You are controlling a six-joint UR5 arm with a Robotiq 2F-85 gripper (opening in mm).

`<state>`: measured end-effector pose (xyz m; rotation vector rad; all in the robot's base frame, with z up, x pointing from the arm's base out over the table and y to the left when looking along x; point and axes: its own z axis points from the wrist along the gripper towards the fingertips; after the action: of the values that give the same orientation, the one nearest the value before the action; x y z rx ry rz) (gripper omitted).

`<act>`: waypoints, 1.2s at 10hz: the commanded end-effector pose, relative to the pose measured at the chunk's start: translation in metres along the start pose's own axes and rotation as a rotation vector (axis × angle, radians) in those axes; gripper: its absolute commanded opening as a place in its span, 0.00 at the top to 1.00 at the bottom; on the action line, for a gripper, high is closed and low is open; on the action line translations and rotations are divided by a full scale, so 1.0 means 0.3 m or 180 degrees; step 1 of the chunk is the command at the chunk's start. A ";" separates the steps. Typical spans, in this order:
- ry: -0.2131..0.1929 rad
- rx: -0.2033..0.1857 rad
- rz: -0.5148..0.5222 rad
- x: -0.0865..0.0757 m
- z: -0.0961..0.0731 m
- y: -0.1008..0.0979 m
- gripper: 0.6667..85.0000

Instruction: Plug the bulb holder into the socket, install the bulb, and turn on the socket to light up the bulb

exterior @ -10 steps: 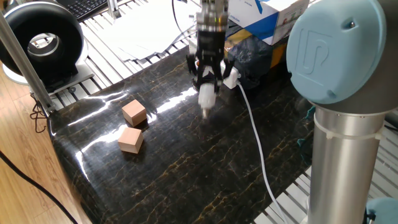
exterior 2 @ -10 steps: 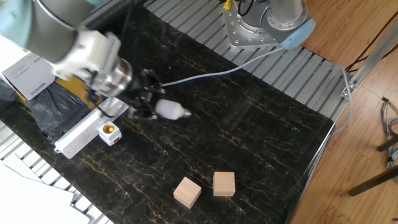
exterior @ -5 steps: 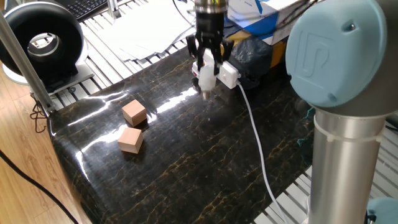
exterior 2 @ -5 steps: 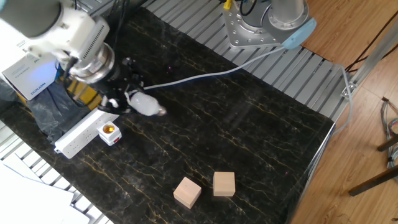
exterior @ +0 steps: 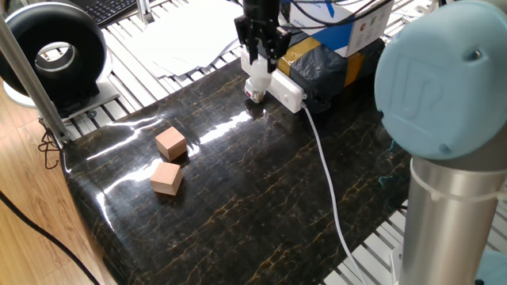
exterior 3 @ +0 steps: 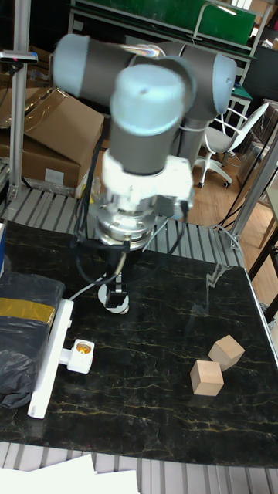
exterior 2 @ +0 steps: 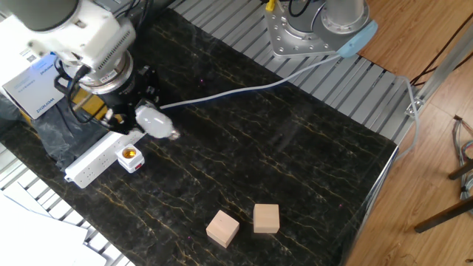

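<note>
Bulb (exterior 2: pixel 153 121) sits clamped in my gripper (exterior 2: pixel 140 118), fingers closed on its white body with the metal screw base pointing down and outward. In the view from the far side of the table (exterior 2: pixel 295 155) I hang at the upper left of the frame, just above and beside the socket (exterior 2: pixel 92 165), the long white strip lying along the left edge. The bulb holder (exterior 2: pixel 130 159) is already plugged in near the strip's middle, its orange threaded opening facing up, low and a little left of the bulb. In the tall view the holder (exterior 3: pixel 80 356) lies at lower left, with my gripper (exterior 3: pixel 116 297) up and right of it.

To do this step well, I judge I should bring the bulb's base directly over the orange opening, square the bulb upright so the threads meet evenly, lower gently until they touch, then turn without pressing hard, lest the strip slide or the threads cross. Two wooden cubes (exterior 2: pixel 242 223) lie close together, well away, no obstacle.
</note>
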<state>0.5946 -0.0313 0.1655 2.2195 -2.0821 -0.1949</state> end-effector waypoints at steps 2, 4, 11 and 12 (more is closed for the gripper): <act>0.0250 0.0149 0.0208 -0.010 -0.050 -0.034 0.66; 0.0408 0.0224 0.0342 0.021 -0.059 -0.052 0.66; 0.0574 0.0261 0.0792 0.069 -0.067 -0.047 0.67; 0.0544 0.0260 0.0803 0.061 -0.069 -0.052 0.67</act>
<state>0.6096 -0.0462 0.1808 1.9479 -2.2452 0.0644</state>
